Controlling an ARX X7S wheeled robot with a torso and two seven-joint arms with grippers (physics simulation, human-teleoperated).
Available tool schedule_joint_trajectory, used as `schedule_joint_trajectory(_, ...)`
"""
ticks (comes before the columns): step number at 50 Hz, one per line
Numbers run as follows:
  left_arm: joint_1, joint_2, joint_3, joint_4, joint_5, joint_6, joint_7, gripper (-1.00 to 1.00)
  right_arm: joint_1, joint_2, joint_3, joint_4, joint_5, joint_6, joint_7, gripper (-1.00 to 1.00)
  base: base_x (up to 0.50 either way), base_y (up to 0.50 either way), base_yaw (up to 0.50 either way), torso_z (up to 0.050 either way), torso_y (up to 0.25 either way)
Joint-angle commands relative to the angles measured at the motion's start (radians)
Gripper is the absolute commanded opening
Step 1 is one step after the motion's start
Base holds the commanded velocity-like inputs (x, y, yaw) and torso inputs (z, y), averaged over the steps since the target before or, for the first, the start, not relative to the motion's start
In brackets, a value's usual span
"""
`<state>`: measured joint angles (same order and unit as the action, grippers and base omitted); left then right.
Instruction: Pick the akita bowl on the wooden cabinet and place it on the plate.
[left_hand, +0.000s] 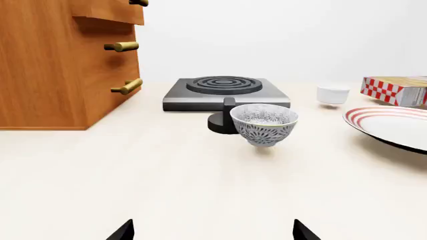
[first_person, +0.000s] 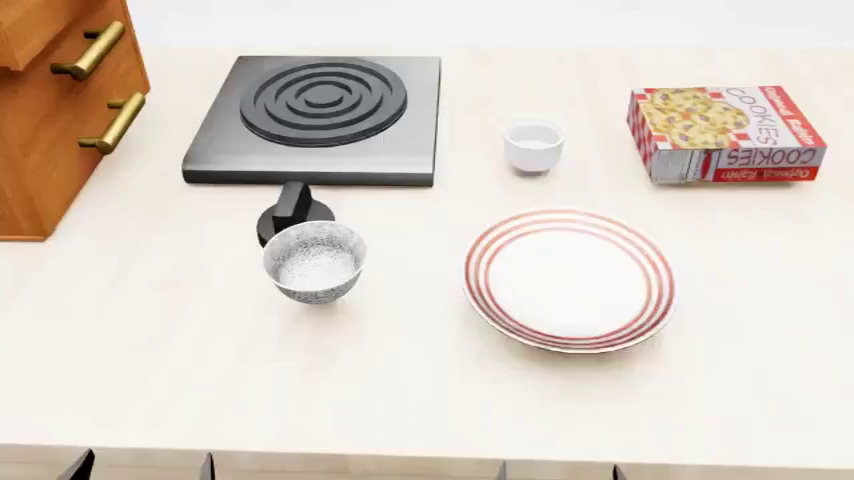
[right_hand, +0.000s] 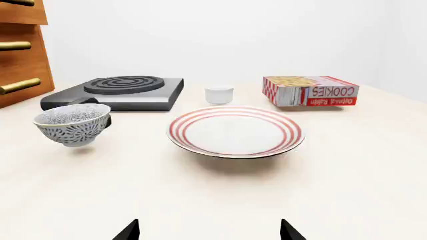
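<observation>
The wooden cabinet (first_person: 40, 150) stands at the far left, with only its front and brass handles showing. Its top lies outside every view, so the akita bowl on it is out of view. A small white bowl with a grey mottled pattern (first_person: 315, 262) stands on the table in front of the stove knob. The white plate with red rings (first_person: 570, 280) lies empty to its right. My left gripper (left_hand: 213, 232) is open and low near the table's front edge, facing that bowl (left_hand: 264, 125). My right gripper (right_hand: 209, 231) is open, facing the plate (right_hand: 235, 132). Both hold nothing.
A grey stove slab (first_person: 320, 105) with a black knob (first_person: 291, 212) sits behind the mottled bowl. A plain white cup (first_person: 533, 146) stands behind the plate. A red cookie box (first_person: 727, 132) lies at the back right.
</observation>
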<state>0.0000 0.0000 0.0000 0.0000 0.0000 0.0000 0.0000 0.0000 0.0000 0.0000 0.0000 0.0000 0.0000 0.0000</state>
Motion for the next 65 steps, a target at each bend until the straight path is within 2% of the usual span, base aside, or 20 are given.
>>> schedule_joint_trajectory(1, 0.002, -0.016, 0.021, 0.004, -0.012, 0.000, -0.019, 1.00, -0.001, 0.016, -0.017, -0.001, 0.018, -0.002, 0.019, 1.00, 0.00, 0.00, 0.00, 0.000, 0.000)
schedule_joint_trajectory(17, -0.006, -0.054, 0.066, -0.002, -0.047, -0.018, -0.074, 1.00, -0.008, 0.055, -0.063, -0.012, 0.062, -0.007, 0.057, 1.00, 0.00, 0.00, 0.00, 0.000, 0.000)
schedule_joint_trajectory(25, -0.021, -0.071, 0.111, -0.007, 0.027, -0.069, -0.129, 1.00, -0.006, 0.067, -0.077, -0.014, 0.075, -0.007, 0.071, 1.00, 0.00, 0.00, 0.00, 0.000, 0.000)
schedule_joint_trajectory(52, -0.022, -0.098, 0.139, -0.010, -0.023, -0.057, -0.156, 1.00, -0.011, 0.097, -0.112, -0.017, 0.101, -0.038, 0.111, 1.00, 0.00, 0.00, 0.00, 0.000, 0.000)
schedule_joint_trajectory(60, -0.014, -0.119, 0.181, 0.078, 0.057, -0.095, -0.197, 1.00, -0.032, 0.111, -0.129, -0.074, 0.087, -0.047, 0.130, 1.00, 0.00, 0.00, 0.00, 0.000, 0.000)
schedule_joint_trajectory(65, -0.006, -0.134, 0.213, 0.212, 0.133, -0.168, -0.220, 1.00, -0.068, 0.132, -0.137, -0.255, 0.065, 0.001, 0.151, 1.00, 0.00, 0.00, 0.00, 0.000, 0.000)
